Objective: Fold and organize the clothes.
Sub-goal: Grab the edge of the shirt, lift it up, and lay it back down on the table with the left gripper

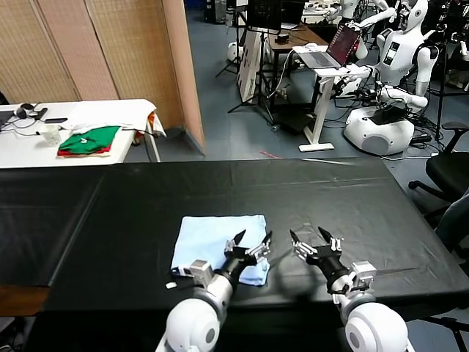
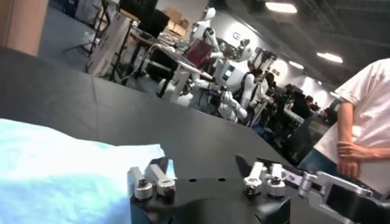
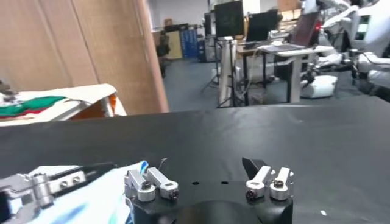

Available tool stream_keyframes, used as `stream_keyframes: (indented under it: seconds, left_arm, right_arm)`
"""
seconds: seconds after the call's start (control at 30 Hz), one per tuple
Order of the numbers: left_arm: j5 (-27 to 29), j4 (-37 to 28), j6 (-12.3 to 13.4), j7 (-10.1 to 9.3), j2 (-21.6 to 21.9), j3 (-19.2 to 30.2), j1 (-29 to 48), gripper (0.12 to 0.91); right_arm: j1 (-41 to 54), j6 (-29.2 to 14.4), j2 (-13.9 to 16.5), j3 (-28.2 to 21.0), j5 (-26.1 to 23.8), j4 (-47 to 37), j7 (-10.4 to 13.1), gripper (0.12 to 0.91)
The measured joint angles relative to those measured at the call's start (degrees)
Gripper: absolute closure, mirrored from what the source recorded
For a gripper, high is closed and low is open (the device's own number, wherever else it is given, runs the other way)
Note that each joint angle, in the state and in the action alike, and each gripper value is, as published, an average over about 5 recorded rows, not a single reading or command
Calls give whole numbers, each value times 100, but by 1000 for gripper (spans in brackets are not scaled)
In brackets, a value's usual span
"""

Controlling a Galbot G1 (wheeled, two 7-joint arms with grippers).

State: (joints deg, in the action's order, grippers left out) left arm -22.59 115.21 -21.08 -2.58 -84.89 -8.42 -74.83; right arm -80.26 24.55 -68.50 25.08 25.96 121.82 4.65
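We've got the T-shirt lying folded into a rough rectangle on the black table, near the front edge, a bit to our left of centre. Left gripper sits right over the shirt's right-hand edge, fingers spread wide, nothing in them; the shirt's corner just under the tips. Right gripper hangs beside it over bare table, just off the cloth, fingers also wide and empty. In the left wrist view the shirt fills the low side, its folded corner right by one finger, touching or not, we can't tell. What could go wrong, imo: thin soft fabric, so if the left gripper pulls away low, a fingertip could snag that corner and drag the fold open. The near right corner already looks a bit lumpy, rounded rather than square, so the stack may slump by itself. Also the shirt sits near the table's front edge; a sideways nudge from either arm could push it crooked or towards the lip. Both arms are close together too, so a careless swing risks a bump btw them. Containers: none on our table, no bin or basket to drop the shirt into. Off to the far left, a white side table carries a green and red folded pile, well apart from our shirt.
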Motion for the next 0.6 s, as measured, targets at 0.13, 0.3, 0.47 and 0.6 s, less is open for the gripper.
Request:
stream_keyframes:
  seconds: [0.13, 0.3, 0.47, 0.6]
  left_arm:
    - [339, 108, 233, 257, 335, -346, -40, 123]
    - [413, 23, 517, 444, 847, -872, -168, 123]
    - [-28, -173, 578, 475, 1101, -1361, -313, 123]
    - [-389, -323, 570, 478, 1127, -1622, -369, 123]
  right_arm:
    - [131, -8, 0, -142, -9, -111, -43, 118]
    - [126, -32, -2, -170, 3, -132, -74, 118]
    - [36, -44, 22, -94, 46, -50, -90, 118]
    - [-44, -46, 40, -40, 56, 38, -98, 118]
